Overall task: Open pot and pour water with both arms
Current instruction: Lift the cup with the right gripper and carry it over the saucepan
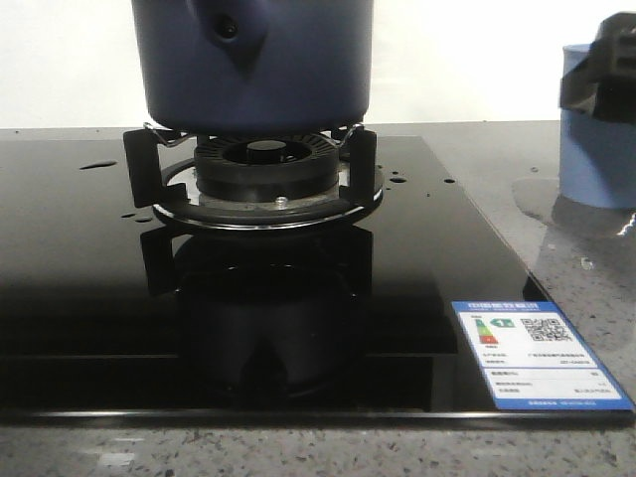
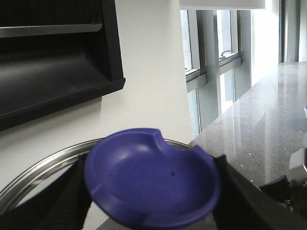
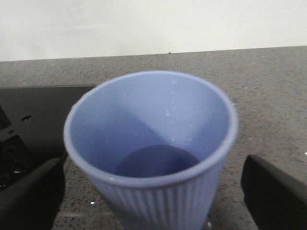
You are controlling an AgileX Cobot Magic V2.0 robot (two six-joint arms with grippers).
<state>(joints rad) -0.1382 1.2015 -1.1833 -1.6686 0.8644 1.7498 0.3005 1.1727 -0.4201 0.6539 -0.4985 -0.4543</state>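
Note:
The dark navy pot (image 1: 253, 60) stands on the gas burner (image 1: 266, 174) at the back centre; its top is cut off by the frame edge. In the left wrist view, my left gripper (image 2: 152, 213) is shut on the blue knob (image 2: 153, 177) of the steel-rimmed lid (image 2: 29, 175), held up and tilted toward the wall. My right gripper (image 3: 153, 203) is open, with one finger (image 3: 29, 196) on each side of the pale-blue ribbed cup (image 3: 151, 143) and a gap on both sides. The cup (image 1: 594, 149) stands on the counter at the right, with the gripper (image 1: 604, 60) at its rim.
The black glass hob (image 1: 248, 298) has water drops near the burner and an energy label (image 1: 537, 353) at its front right corner. A wet patch (image 1: 547, 204) lies on the speckled counter by the cup. A black range hood (image 2: 53, 62) and windows (image 2: 216, 43) are behind the lid.

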